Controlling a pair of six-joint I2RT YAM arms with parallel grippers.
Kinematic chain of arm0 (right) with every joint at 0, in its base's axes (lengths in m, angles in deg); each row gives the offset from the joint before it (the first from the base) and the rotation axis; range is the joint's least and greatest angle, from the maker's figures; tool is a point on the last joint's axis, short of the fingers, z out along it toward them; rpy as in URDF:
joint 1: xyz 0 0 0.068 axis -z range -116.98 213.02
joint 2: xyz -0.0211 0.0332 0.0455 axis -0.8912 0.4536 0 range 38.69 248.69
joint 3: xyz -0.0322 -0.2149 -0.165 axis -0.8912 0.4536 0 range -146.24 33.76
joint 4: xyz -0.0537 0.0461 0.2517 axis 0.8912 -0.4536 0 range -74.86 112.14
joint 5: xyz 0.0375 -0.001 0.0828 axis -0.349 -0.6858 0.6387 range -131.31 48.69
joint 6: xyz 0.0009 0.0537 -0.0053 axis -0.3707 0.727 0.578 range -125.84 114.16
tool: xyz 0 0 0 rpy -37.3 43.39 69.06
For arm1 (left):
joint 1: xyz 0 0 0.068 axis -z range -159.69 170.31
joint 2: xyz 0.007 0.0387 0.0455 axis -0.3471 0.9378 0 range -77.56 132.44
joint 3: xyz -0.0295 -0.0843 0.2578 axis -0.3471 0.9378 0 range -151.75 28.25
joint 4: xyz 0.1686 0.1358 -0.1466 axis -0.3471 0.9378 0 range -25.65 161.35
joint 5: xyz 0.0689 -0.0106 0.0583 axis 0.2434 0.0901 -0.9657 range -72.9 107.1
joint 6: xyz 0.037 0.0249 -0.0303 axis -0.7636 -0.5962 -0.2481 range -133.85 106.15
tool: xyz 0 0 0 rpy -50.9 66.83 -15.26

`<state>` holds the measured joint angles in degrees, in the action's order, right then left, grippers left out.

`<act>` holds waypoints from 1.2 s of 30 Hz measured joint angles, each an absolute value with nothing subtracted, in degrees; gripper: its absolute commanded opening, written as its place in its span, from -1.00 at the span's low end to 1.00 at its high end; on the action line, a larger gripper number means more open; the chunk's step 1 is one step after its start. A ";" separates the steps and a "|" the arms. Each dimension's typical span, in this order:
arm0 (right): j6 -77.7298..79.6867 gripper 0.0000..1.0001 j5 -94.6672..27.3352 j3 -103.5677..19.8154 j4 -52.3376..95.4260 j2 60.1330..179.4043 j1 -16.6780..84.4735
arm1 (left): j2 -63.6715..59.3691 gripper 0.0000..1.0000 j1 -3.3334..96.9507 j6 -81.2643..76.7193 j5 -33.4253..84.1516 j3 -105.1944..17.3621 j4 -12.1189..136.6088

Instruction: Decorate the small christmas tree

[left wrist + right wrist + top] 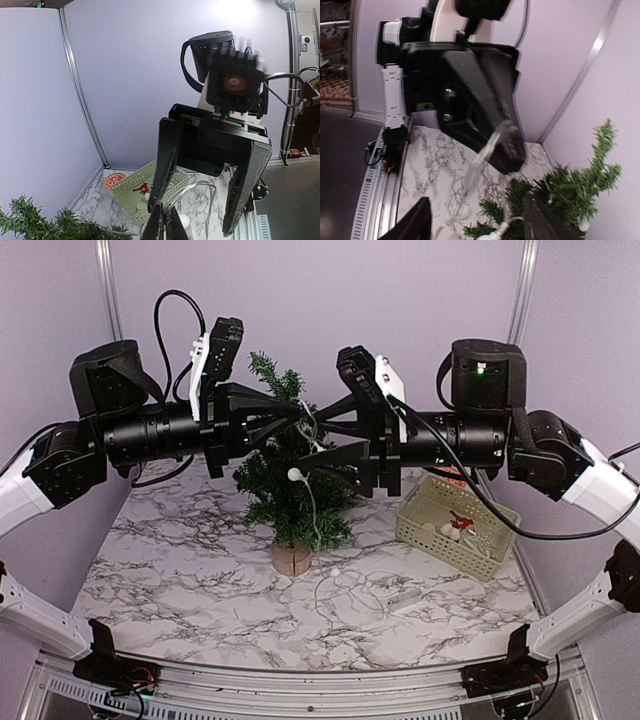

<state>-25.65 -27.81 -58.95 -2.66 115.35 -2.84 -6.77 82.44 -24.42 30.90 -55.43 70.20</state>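
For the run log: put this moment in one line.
left gripper shut on light string | right gripper open | both near top of small christmas tree

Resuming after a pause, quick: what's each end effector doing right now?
Left end effector: closed on the light string.
Right end effector: open, holding nothing.
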 measured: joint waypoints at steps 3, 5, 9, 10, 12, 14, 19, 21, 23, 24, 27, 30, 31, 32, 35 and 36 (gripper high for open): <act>-22.55 0.82 -28.47 -52.52 0.99 111.64 -0.68 | -8.30 -1.00 82.50 -23.13 29.88 -53.31 70.17; -20.38 0.82 -28.84 -47.65 3.53 108.03 1.60 | -9.05 -1.00 82.46 -22.02 28.98 -52.24 70.02; -16.21 0.68 -30.37 -35.47 9.34 99.31 5.16 | -10.66 -1.00 81.76 -18.78 26.36 -49.66 68.56; -15.33 0.64 -30.76 -31.74 11.24 97.21 5.38 | -10.75 -1.00 81.67 -18.63 26.10 -49.59 68.47; -13.41 0.58 -31.57 -23.82 14.41 93.58 5.40 | -10.86 -1.00 81.41 -17.25 24.85 -49.57 68.08; -11.95 0.53 -32.12 -16.04 17.84 91.07 5.40 | -10.86 -1.00 81.26 -16.44 24.04 -49.57 67.38; -8.27 0.48 -32.60 0.70 24.31 89.84 5.36 | -10.84 -1.00 80.82 -14.23 22.45 -49.57 66.02; -7.14 0.46 -32.53 4.11 27.00 91.33 5.07 | -10.84 -1.00 80.62 -13.45 21.94 -49.57 65.80; -6.09 0.45 -32.33 6.43 31.42 94.41 4.57 | -10.84 -1.00 80.49 -12.68 21.40 -49.57 65.82; -5.74 0.44 -32.18 7.02 33.36 96.29 4.15 | -10.84 -1.00 80.45 -12.44 21.07 -49.57 65.80; -4.93 0.42 -31.29 7.30 39.37 102.63 2.49 | -10.84 -1.00 80.30 -11.63 20.46 -49.57 65.74; -4.43 0.41 -29.78 7.30 45.56 108.90 0.85 | -10.84 -1.00 80.23 -11.26 19.58 -49.55 65.58; -4.32 0.41 -29.30 7.32 47.31 110.80 0.48 | -10.86 -1.00 80.23 -11.20 19.43 -49.44 65.39; -4.27 0.40 -28.66 7.32 48.97 112.66 0.22 | -10.86 -1.00 80.23 -11.13 19.25 -49.24 65.12; -4.12 0.36 -27.26 7.32 52.53 117.21 0.00 | -10.90 -1.00 80.16 -10.67 18.53 -48.48 64.56; -4.10 0.35 -26.91 7.32 53.56 118.37 -0.02 | -10.93 -1.00 80.12 -10.50 18.47 -48.21 64.53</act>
<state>-4.10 -26.91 7.32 53.56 118.37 -0.02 -10.93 80.12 -10.50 18.47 -48.21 64.53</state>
